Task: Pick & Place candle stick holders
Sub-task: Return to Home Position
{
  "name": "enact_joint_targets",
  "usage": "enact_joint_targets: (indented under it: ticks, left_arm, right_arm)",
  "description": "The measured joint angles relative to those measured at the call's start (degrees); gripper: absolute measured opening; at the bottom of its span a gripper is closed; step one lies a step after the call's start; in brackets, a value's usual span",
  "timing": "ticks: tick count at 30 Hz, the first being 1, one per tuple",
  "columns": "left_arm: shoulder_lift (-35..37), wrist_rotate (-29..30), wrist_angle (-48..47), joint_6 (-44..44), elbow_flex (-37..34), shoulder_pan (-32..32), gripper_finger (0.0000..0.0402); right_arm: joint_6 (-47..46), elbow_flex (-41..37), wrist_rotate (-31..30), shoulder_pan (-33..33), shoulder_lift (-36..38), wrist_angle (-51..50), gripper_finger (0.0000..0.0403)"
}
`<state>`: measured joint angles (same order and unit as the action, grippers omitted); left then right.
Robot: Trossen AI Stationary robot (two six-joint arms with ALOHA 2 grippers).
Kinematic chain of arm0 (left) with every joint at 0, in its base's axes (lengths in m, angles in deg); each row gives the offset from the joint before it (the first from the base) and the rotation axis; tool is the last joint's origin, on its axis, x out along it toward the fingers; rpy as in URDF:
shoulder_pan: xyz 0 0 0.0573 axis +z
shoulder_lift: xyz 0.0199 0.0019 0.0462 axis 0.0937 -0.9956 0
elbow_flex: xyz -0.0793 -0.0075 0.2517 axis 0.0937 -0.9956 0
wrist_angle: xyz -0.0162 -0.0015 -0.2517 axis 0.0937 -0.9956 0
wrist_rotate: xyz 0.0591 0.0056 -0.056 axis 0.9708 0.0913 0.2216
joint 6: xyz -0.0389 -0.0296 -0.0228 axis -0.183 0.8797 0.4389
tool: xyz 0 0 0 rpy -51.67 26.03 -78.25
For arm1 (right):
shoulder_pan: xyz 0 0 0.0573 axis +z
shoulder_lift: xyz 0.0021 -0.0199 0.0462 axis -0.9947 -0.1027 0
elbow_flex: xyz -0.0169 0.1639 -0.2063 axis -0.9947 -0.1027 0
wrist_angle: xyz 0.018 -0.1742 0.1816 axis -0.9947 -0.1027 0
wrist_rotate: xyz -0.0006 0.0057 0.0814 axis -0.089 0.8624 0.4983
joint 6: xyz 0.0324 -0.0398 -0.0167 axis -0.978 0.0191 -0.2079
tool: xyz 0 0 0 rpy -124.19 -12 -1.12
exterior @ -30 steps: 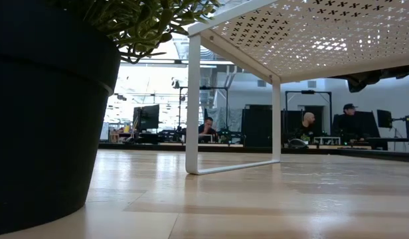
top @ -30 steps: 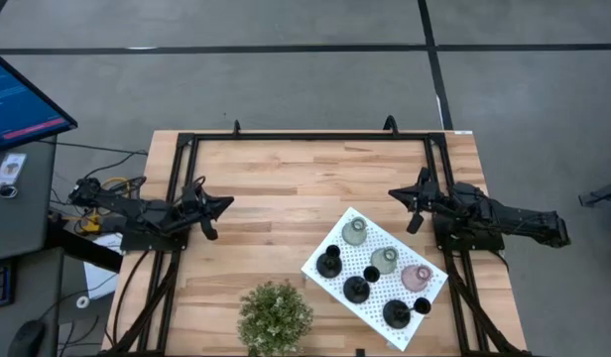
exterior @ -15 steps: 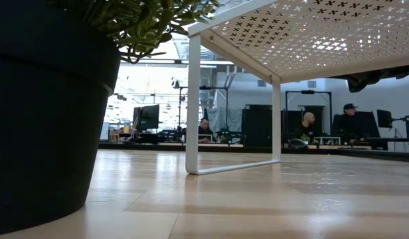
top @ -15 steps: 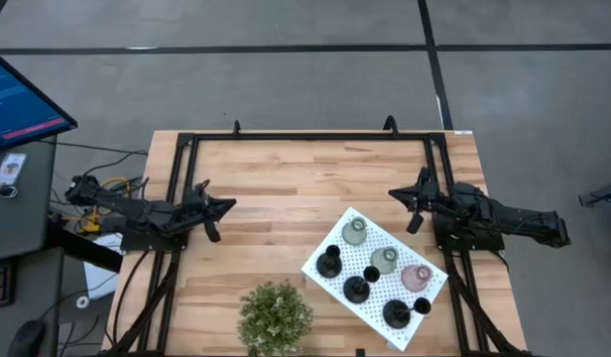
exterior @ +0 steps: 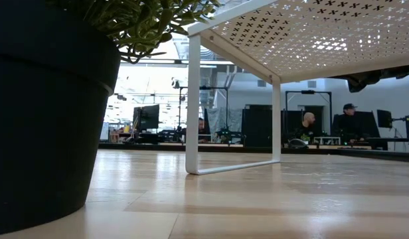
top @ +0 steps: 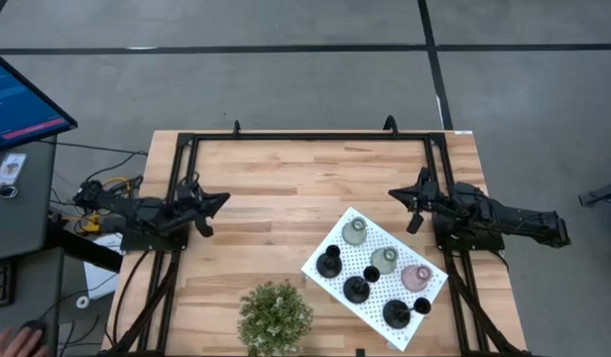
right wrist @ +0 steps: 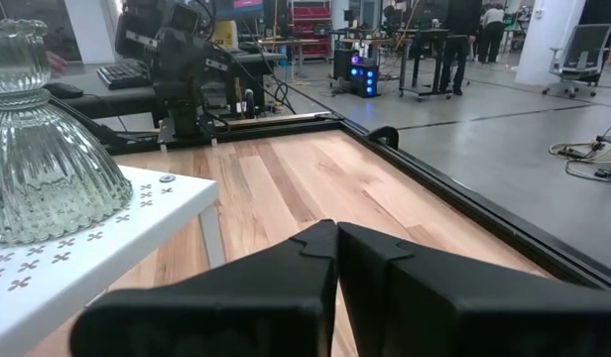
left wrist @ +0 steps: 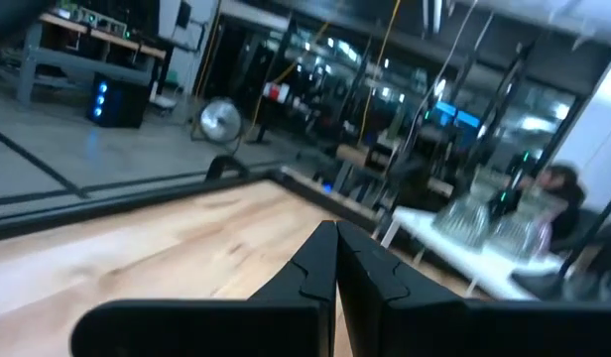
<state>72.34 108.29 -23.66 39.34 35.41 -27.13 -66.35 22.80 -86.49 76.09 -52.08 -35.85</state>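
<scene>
Six candle stick holders stand on a white perforated board (top: 330,245) at the table's near right. Three are black (top: 329,263) (top: 357,290) (top: 396,314). Three are squat and pale: greenish (top: 355,231), beige (top: 385,260), pinkish (top: 416,278). My left gripper (top: 224,199) is shut and empty over the table's left side, pointing right; its shut fingers show in the left wrist view (left wrist: 335,230). My right gripper (top: 393,194) is shut and empty just beyond the board's far corner, pointing left. Its wrist view (right wrist: 337,228) shows the ribbed greenish holder (right wrist: 38,169) on the board.
A bushy green potted plant (top: 275,315) stands at the near edge, left of the board; its dark pot (exterior: 45,113) fills the low view's left. The board stands raised on thin white legs (exterior: 192,106). A black frame (top: 305,137) rims the table. A hand (top: 18,342) shows off the table at near left.
My left gripper has swung a little toward the table's far edge and drawn back slightly toward the left edge, staying shut. The right arm and the holders have kept still.
</scene>
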Motion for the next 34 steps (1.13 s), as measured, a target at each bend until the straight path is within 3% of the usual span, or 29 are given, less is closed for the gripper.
enact_joint_targets:
  ticks: [34]
  left_arm:
    - [0.08,-0.11,1.65,0.00,0.02,0.02,0.0008]
  right_arm:
    - [0.00,-0.02,-0.03,0.00,0.00,0.33,0.0006]
